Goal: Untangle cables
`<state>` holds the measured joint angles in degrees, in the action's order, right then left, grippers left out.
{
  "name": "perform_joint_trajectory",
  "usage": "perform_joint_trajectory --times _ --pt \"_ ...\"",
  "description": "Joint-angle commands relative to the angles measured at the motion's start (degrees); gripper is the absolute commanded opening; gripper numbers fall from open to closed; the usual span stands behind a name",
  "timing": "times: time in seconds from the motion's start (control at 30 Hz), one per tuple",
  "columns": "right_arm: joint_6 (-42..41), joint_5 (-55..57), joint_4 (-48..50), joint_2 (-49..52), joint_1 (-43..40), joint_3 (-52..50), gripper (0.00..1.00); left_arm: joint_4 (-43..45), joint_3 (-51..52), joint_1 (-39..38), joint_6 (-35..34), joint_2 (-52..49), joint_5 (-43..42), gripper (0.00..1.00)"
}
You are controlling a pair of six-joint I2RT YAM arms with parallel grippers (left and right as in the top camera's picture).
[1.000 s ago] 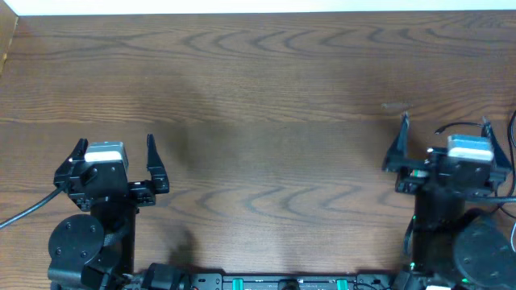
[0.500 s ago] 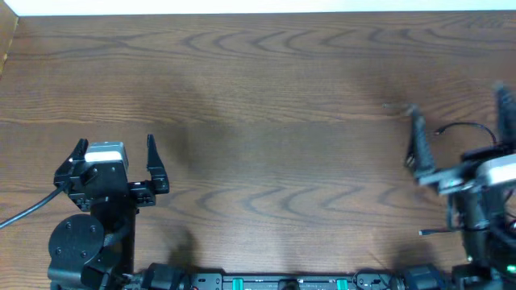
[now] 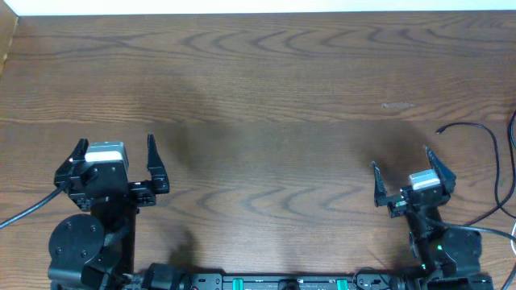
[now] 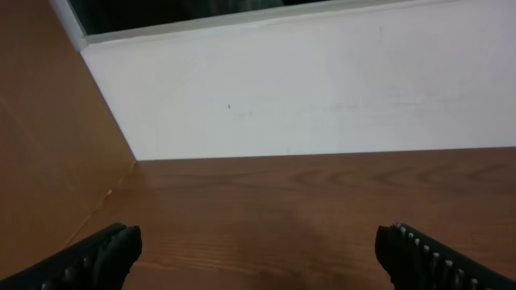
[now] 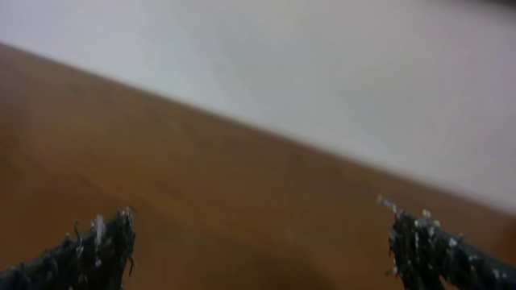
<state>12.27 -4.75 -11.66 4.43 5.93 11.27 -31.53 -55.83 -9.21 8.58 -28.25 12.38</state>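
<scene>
A thin black cord [image 3: 484, 133] lies at the table's right edge, its free end pointing left at about mid depth. It curves toward the front beside the right arm, and I cannot tell whether it is joined to the arm. A white cable shows at the right edge, and no tangle is in view. My left gripper [image 3: 115, 147] is open and empty at the front left; in the left wrist view [image 4: 258, 242] only bare wood lies between the fingers. My right gripper [image 3: 401, 161] is open and empty at the front right, left of the cord; the right wrist view [image 5: 258, 229] is blurred and shows only wood and the white wall.
The wooden table [image 3: 266, 97] has a white wall along its far edge [image 4: 322, 89] and a wooden side panel on the left [image 4: 40, 145]. A thicker black wire [image 3: 24, 211] runs off from the left gripper.
The right arm swung to the right, then came back forward and left; its gripper now sits nearer the front edge. The left arm and the black cord have not moved.
</scene>
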Motion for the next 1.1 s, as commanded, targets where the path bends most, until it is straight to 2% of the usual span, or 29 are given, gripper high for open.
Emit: perform_joint_trajectory --times 0.0,0.23,1.07 --pt "-3.28 6.78 -3.65 -4.07 -1.51 -1.70 0.99 0.22 0.26 0.20 -0.35 0.00 0.72 0.98" --pt "-5.49 7.06 -6.21 -4.13 -1.99 -5.90 0.99 0.22 0.26 0.20 -0.35 0.00 0.70 0.98" --pt "-5.60 7.41 -6.10 -4.11 -1.99 -5.88 0.99 0.22 0.26 0.20 -0.35 0.00 0.72 0.98"
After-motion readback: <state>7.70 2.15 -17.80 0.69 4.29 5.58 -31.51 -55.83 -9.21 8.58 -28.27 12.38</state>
